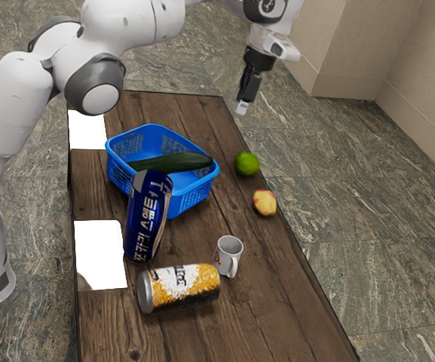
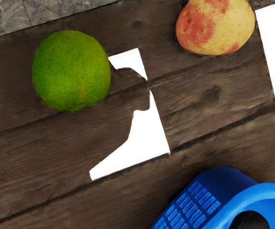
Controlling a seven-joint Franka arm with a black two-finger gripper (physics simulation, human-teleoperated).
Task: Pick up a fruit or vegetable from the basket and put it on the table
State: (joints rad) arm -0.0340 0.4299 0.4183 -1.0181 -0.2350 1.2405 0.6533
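High over the table's far edge, my gripper (image 1: 243, 104) hangs apart from the basket, with nothing seen held in it. The blue basket (image 1: 197, 197) stands on the wooden table (image 1: 277, 302) with a long dark green cucumber (image 1: 173, 161) lying across it. A green round fruit (image 1: 246, 164) and a yellow-red fruit (image 1: 264, 202) rest on the table beside the basket. In the wrist view the green fruit (image 2: 71, 70), the yellow-red fruit (image 2: 215, 25) and part of the basket (image 2: 194, 202) appear, with a dark end of something (image 2: 250, 221) inside it.
A blue can-like package (image 1: 147, 215) stands against the basket's near side in the exterior view. Closer to that view's front are a white mug (image 1: 228, 255) and a yellow-and-black can (image 1: 179, 287) on its side. White patches (image 1: 100, 253) lie along the table's left side.
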